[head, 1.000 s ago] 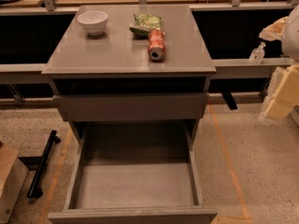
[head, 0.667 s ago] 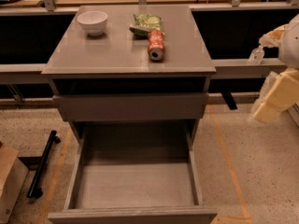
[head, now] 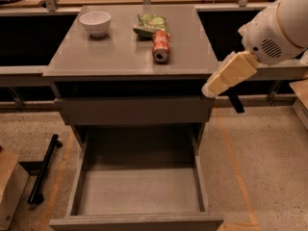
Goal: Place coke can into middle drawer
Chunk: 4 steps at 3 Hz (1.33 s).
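Note:
The coke can point(head: 160, 45) lies on its side on the grey cabinet top point(head: 110, 52), right of centre, its silver end facing me. The middle drawer point(head: 139, 191) is pulled out below, with nothing on its grey floor. My gripper point(head: 235, 101) shows as cream fingers reaching from the white arm, at the cabinet's right edge. It is right of the can, higher than it, and apart from it. It holds nothing that I can see.
A white bowl point(head: 95, 22) stands at the top's back left. A green snack bag point(head: 150, 24) lies just behind the can. A closed grey drawer front point(head: 132, 110) sits above the open drawer. A black bar point(head: 43, 170) and a cardboard box point(head: 8, 186) are on the floor at left.
My arm has swung left and up from the right edge of view, toward the cabinet's right side. The can, bowl, bag and drawer have not moved.

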### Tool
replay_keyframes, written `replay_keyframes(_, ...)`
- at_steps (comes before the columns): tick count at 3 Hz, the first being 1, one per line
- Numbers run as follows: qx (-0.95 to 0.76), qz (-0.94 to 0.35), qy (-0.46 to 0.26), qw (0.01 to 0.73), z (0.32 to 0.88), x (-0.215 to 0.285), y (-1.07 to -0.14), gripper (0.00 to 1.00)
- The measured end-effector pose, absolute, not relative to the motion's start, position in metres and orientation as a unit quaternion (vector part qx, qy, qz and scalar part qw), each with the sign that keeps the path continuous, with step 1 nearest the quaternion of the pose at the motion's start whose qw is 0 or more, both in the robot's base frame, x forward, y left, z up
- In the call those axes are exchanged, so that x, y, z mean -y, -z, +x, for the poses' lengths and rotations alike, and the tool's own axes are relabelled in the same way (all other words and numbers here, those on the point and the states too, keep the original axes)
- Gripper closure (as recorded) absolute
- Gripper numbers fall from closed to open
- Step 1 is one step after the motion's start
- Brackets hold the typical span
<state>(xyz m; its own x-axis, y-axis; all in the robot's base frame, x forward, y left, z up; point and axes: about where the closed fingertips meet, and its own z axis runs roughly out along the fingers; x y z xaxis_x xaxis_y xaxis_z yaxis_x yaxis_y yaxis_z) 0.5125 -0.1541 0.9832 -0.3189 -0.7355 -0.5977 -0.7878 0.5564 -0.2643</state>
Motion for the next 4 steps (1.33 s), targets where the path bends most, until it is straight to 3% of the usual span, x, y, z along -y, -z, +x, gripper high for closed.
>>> replay_keyframes(2, -0.809, -0.475, -0.034, 0.345, 0.508, 0.154, -0.986, 0.0)
replay_keyframes(4, -0.799, -0.449, -0.091, 0.39, 0.588, 0.099, -0.956, 0.0)
